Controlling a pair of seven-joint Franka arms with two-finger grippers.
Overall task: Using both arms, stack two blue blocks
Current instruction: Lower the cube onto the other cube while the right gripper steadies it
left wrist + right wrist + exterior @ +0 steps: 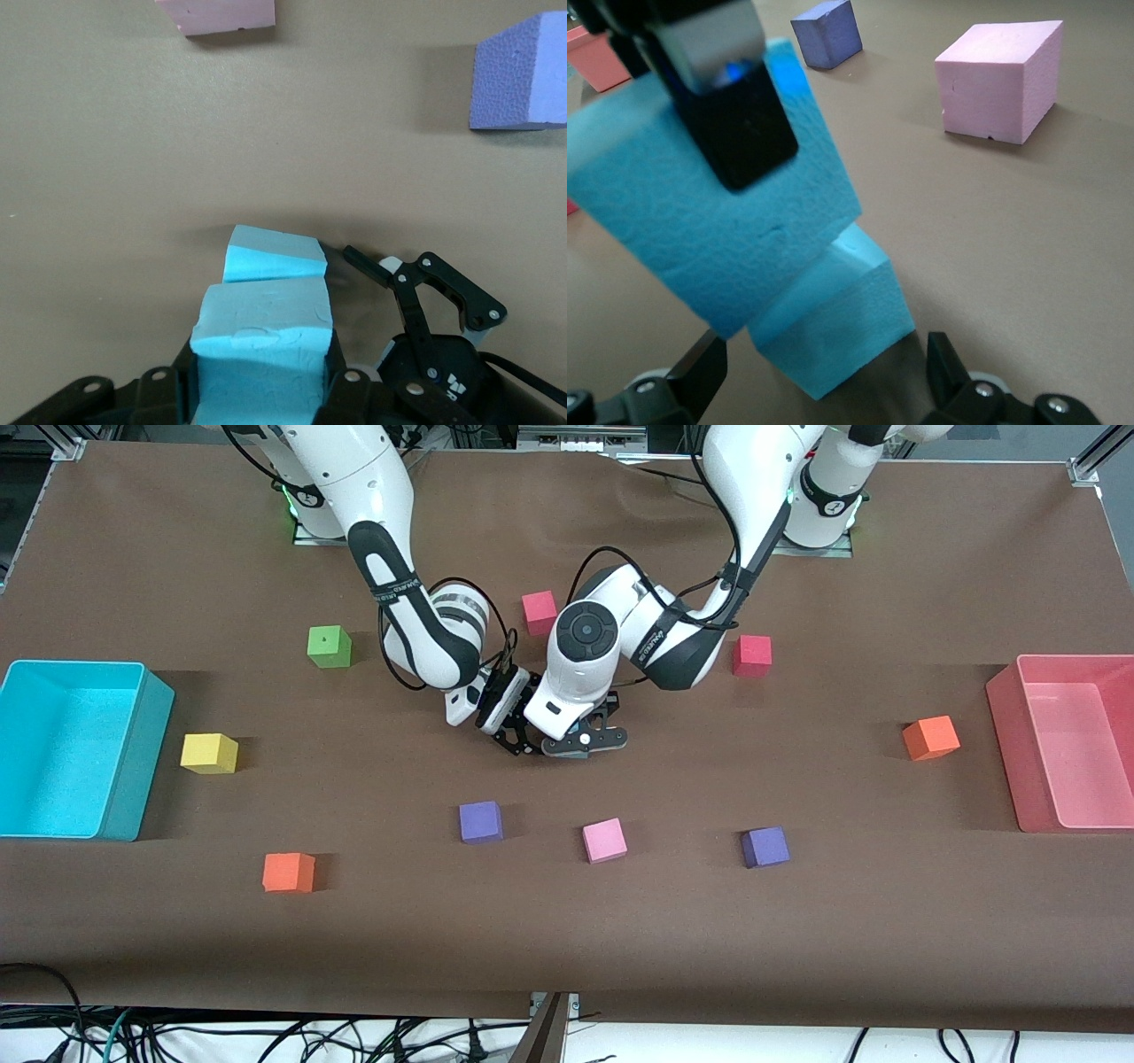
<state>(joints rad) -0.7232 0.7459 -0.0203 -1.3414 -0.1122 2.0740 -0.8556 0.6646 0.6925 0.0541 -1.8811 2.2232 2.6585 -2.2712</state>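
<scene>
My left gripper (261, 359) is shut on one light blue block (261, 341), which it holds tilted just over the second blue block (270, 257) lying on the table. In the right wrist view the held block (682, 230) overlaps the top edge of the lower block (833, 328), and one left finger (731, 115) presses its side. My right gripper (824, 367) is open, a finger on each side of the lower block without touching it. In the front view both grippers meet at mid-table, the left (585, 742) beside the right (512, 735), and they hide the blocks.
A pink cube (604, 840) and two purple cubes (480, 821) (765, 847) lie nearer the front camera. Red cubes (539, 612) (751, 655), green (329, 646), yellow (209, 753) and orange cubes (288, 872) (930, 737) are scattered about. A cyan bin (133, 779) and a pink bin (1005, 717) stand at the table's ends.
</scene>
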